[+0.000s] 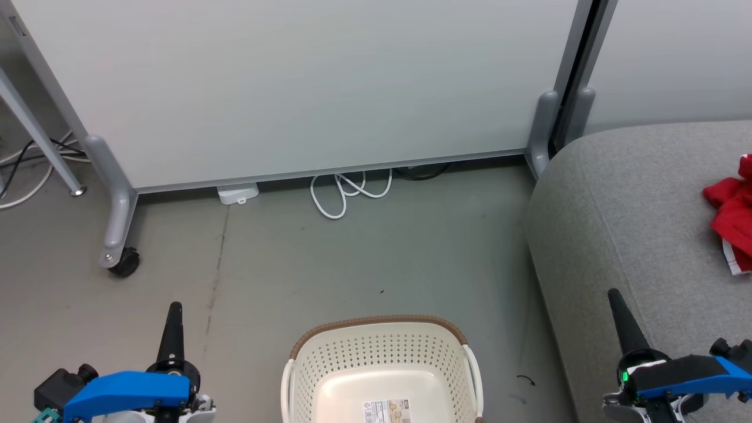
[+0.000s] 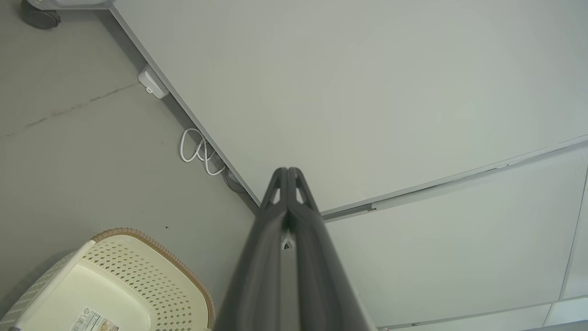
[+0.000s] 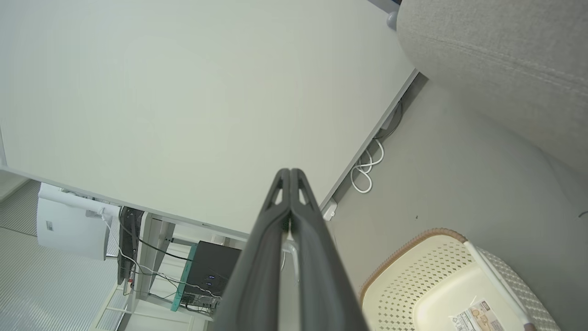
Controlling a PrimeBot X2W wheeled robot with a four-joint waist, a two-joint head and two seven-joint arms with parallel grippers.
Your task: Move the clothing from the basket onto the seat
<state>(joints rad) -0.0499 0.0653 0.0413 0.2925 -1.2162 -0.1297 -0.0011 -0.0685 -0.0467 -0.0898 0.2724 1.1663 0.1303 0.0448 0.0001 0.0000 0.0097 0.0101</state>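
Clothing [image 1: 731,217] of bright red, white-trimmed fabric lies crumpled on grey upholstered seat [image 1: 634,205]; left tool [image 1: 174,306] and right tool [image 1: 613,292] closed, empty.

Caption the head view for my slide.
Cream-white perforated basket sits empty between the shut left gripper and shut right gripper; bright red clothing lies on the grey fabric sofa.

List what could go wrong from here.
1. The cream perforated plastic basket shows a bare bottom, but its near part is cut off in the head view; a garment may lie there unseen.
2. The red fabric clothing runs off the view's edge on the grey upholstered sofa; how securely it lies cannot be judged.
3. Rolling forward might knock the basket or snag the white looped cable.
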